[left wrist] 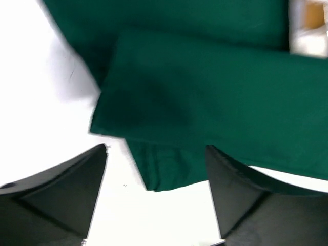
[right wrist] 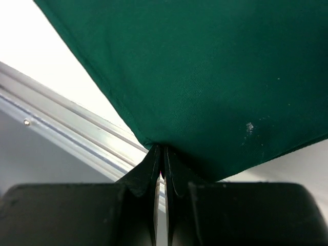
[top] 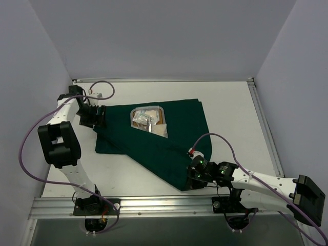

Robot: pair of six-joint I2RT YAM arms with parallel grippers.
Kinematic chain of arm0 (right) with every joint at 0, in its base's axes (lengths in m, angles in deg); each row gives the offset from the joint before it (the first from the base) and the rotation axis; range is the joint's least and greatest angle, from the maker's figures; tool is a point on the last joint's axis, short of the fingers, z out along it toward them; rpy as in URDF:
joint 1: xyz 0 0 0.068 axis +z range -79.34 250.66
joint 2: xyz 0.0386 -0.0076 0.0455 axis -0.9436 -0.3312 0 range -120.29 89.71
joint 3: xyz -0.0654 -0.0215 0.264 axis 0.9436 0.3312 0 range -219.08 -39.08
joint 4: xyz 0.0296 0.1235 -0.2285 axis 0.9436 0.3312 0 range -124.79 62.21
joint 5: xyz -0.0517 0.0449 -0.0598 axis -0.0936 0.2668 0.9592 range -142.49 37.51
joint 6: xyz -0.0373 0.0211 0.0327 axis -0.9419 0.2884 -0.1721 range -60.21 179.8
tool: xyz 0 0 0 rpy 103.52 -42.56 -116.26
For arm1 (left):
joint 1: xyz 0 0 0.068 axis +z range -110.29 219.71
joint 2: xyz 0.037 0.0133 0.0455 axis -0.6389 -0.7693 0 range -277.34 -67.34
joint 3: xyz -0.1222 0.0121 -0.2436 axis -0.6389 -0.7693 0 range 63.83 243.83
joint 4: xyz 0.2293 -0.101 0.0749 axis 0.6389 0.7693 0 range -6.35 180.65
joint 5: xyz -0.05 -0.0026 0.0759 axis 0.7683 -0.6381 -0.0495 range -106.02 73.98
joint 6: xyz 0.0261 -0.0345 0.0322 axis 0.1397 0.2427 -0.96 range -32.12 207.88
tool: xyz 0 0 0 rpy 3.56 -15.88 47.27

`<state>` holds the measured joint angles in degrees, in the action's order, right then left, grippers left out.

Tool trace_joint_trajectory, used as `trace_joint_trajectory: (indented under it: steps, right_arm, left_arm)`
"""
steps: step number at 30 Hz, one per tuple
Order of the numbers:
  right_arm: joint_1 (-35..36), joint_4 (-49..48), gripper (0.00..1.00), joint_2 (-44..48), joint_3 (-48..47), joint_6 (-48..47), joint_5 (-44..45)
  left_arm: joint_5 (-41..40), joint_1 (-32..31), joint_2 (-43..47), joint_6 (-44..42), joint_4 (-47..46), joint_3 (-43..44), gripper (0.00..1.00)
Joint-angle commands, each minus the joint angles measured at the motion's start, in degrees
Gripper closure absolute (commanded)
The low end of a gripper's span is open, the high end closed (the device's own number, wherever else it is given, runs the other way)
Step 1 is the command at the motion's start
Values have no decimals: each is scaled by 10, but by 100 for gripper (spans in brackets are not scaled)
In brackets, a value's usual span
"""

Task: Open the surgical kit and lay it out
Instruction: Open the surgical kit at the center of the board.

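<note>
Right gripper (right wrist: 160, 154) pinches the near corner of the dark green cloth wrap (top: 169, 148), spread on the table (top: 230, 113) — soft, light, apt to slide. Left gripper (left wrist: 156, 149) gapes wide and empty over its left fold, probably the next corner to take.

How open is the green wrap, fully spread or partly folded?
Partly folded. The green wrap exposes the tray in the middle, but doubled layers overlap at its left edge, and the right gripper pinches its near corner.
</note>
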<state>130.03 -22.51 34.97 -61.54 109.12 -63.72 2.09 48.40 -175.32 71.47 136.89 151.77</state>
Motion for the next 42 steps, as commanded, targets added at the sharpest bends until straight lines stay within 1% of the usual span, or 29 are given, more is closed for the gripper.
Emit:
trace_joint_trajectory:
  steps: [1,5,9,13,14,15,16,17,20,21,24,26,27,30,31,36,37,38,39,42]
  right_arm:
    - [4,58,100,4,-2,10,25]
    - [2,50,100,-12,-8,-5,30]
    - [1,47,100,-12,3,-9,35]
    - [0,36,100,-4,14,-15,35]
    - [-4,37,100,-4,15,-17,35]
    - [-6,38,100,-3,16,-19,36]
    - [-7,39,100,-4,16,-19,36]
    - [-9,40,100,-2,16,-20,37]
    - [-11,38,100,7,21,-20,37]
    - [-13,38,100,11,21,-20,37]
    - [-22,44,100,16,24,-22,37]
    - [-30,50,100,15,22,-25,35]
    - [-40,54,100,13,21,-30,32]
    - [-55,69,100,16,12,-40,30]
    - [-64,71,100,17,10,-42,30]
    - [-82,73,100,9,0,-50,29]
    - [-83,77,100,6,-4,-51,35]
    - [-83,80,100,-1,-8,-51,40]
    - [-84,87,100,-5,-17,-53,45]
    - [-84,86,100,-12,-21,-55,52]
  left_arm:
    - [-5,35,28,-9,-33,-29,11]
    - [-8,41,-3,9,-56,-24,11]
    - [1,58,-35,23,-69,-14,14]
    - [52,66,-75,10,-79,-1,17]
    - [83,65,-93,8,-75,6,21]
    - [94,63,-103,8,-61,14,25]
    - [100,61,-121,12,-56,29,27]
    - [104,61,-128,15,-52,34,33]
    - [96,63,-142,24,-52,36,41]
    - [105,63,-141,24,-53,34,49]
    - [115,63,-122,20,-59,15,63]
    - [116,64,-113,16,-52,11,69]
    - [118,65,-111,11,-36,11,76]
    - [124,78,-97,0,-8,4,84]
    - [124,81,-84,-4,-2,-1,88]
    - [100,106,-33,-37,28,-39,88]
    - [94,107,-16,-42,33,-44,87]
    - [84,108,-9,-56,39,-47,82]
    - [83,108,-3,-61,50,-51,80]
    - [85,107,9,-72,61,-60,77]
